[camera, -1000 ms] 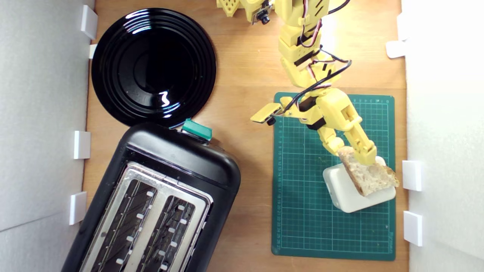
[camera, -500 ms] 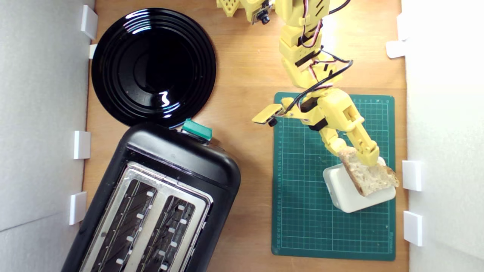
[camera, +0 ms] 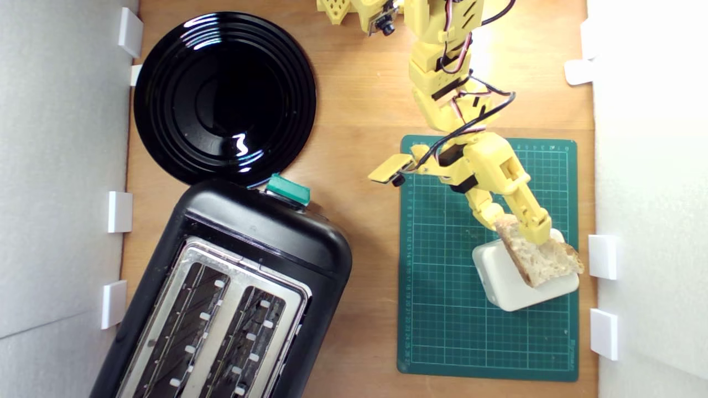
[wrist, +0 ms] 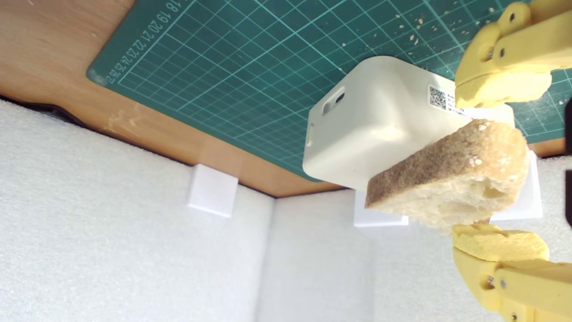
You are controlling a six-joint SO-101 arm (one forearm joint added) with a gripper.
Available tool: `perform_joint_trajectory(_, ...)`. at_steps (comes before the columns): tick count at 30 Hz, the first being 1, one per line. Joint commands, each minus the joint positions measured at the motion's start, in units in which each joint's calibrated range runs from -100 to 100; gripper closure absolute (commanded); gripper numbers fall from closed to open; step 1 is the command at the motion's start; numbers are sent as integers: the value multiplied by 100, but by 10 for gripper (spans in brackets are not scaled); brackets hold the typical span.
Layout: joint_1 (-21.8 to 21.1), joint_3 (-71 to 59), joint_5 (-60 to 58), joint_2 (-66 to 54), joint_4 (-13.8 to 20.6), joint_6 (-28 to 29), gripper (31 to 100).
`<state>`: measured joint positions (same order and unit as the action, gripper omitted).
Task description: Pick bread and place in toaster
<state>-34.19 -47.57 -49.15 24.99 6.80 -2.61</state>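
Bread [camera: 545, 258] over green mat [camera: 442, 331], wooden table [camera: 359, 110]

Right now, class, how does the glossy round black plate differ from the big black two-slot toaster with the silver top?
Shape: the glossy round black plate is a flat ringed disc; the big black two-slot toaster is a bulky rounded block.
Colour: the plate is all black; the toaster adds a silver metal top and a teal-green lever.
Framing: the plate shows whole in the exterior view; the toaster is cut off by the picture's lower edge.
Shared: both are glossy black, on the wooden table, holding no bread.
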Motion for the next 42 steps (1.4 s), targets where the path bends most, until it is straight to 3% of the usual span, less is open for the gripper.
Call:
perform_joint_trajectory(1,-78,277,-162,-70,18,-34,422)
perform_joint_trajectory(13,-78,277,-170,-70,18,-34,425)
perform_joint_trajectory(20,-78,277,-170,-70,18,-19,522)
perform_joint_trajectory(36,-78,277,-179,-70,18,-34,657)
perform_joint_trajectory(42,-78,277,-179,-70,18,-34,670)
